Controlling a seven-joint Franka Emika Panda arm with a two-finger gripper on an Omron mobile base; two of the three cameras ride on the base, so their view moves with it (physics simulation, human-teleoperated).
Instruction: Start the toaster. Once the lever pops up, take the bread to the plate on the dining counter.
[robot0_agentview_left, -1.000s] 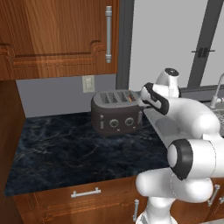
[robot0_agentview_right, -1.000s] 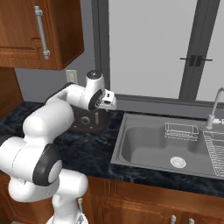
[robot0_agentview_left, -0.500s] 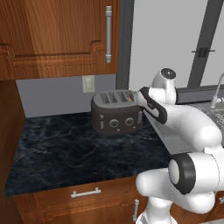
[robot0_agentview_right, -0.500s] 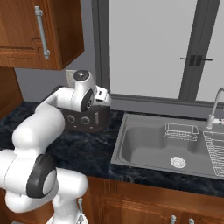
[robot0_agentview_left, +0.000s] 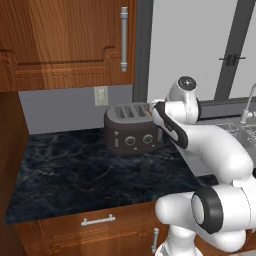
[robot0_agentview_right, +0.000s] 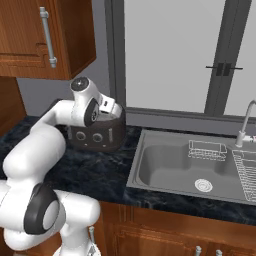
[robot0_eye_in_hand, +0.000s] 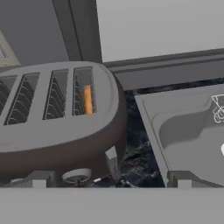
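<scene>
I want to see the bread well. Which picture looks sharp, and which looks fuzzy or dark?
Hand view: soft and fuzzy, yet the golden-brown bread slice glows bright in a slot of the squat dark grey-brown toaster. Left base view: sharper, evenly lit, no glare on the toaster. Right base view: sharp, but the white arm covers part of the toaster.

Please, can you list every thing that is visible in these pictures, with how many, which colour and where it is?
toaster: one, dark grey-brown, on worktop by the wall
bread: one, golden-brown, in the toaster slot nearest the sink
worktop: one, black marble
sink: one, grey, right of toaster
faucet: one, silver, behind sink
wire racks: two, at the sink
wall cabinet: one, brown wood, above worktop
wall outlet: one, beige, behind toaster
pincer: one, open, just above the toaster
</scene>
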